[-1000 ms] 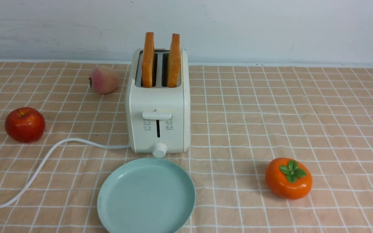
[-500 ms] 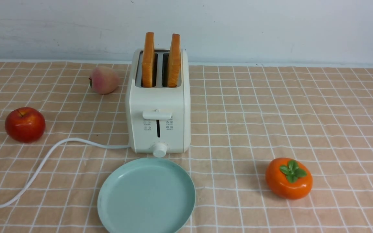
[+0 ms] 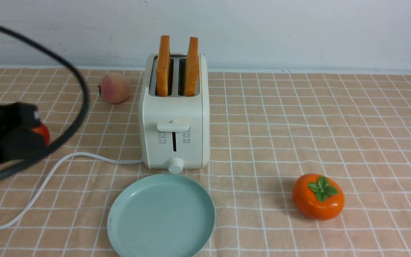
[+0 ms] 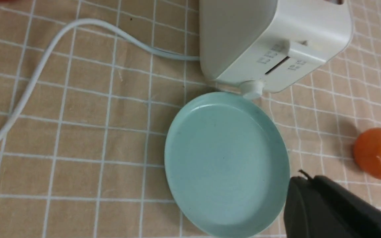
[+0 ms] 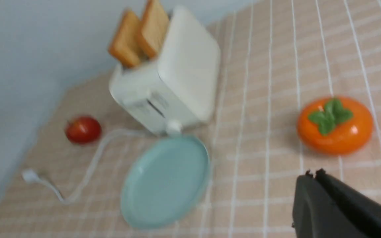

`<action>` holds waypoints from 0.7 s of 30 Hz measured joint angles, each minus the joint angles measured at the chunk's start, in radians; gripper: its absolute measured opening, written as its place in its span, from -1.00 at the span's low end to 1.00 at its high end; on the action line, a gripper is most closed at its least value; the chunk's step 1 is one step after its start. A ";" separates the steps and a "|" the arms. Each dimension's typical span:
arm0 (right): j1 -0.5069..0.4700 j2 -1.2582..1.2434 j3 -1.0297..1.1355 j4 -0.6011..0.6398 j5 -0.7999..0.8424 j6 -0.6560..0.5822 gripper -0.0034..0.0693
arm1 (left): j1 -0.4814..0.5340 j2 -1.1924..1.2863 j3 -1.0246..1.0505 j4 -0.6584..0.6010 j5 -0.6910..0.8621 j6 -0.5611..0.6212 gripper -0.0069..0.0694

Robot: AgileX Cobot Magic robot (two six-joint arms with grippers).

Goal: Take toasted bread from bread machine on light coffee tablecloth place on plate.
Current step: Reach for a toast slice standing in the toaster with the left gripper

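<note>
The 2 slices of toasted bread (image 3: pixel 163 66) stood in the bread machine (image 3: pixel 174 121), just beyond the plate (image 3: pixel 161 217). The left gripper (image 4: pixel 301 175) and right gripper (image 5: pixel 311 173) had jaws clenched, empty; we judged they needed opening before straddling a slice.

Frontal overview; wrist views, shared plate (image 4: pixel 223 158)

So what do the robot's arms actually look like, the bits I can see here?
Mostly black. In the front view the left arm is a blurred black block with a thick dark cable looping off it. The wrist cameras show the left fingers and the right fingers: plain black, smooth, narrowing toward the tip. No markings show.
</note>
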 joint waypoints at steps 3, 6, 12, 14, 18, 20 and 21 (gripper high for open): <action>0.000 0.130 -0.060 -0.073 0.135 -0.014 -0.91 | 0.000 0.129 -0.145 0.001 0.007 0.033 -0.86; 0.000 0.204 -0.063 -0.096 0.185 -0.032 -0.90 | 0.000 0.268 -0.324 0.002 0.014 0.044 -0.86; 0.000 0.228 -0.039 -0.090 0.177 -0.064 -0.88 | -0.012 0.523 -0.631 0.011 0.062 0.087 -0.80; 0.000 0.228 -0.035 -0.087 0.174 -0.064 -0.88 | -0.026 0.570 -0.683 0.021 0.071 0.089 -0.72; 0.000 0.228 -0.033 -0.067 0.164 -0.066 -0.87 | -0.124 0.712 -0.807 0.081 0.070 0.092 -0.17; 0.000 0.228 -0.033 -0.060 0.164 -0.067 -0.86 | -0.164 0.751 -0.821 0.127 0.043 0.092 0.09; 0.000 0.228 -0.033 -0.060 0.164 -0.067 -0.86 | -0.168 0.754 -0.823 0.127 0.040 0.092 0.12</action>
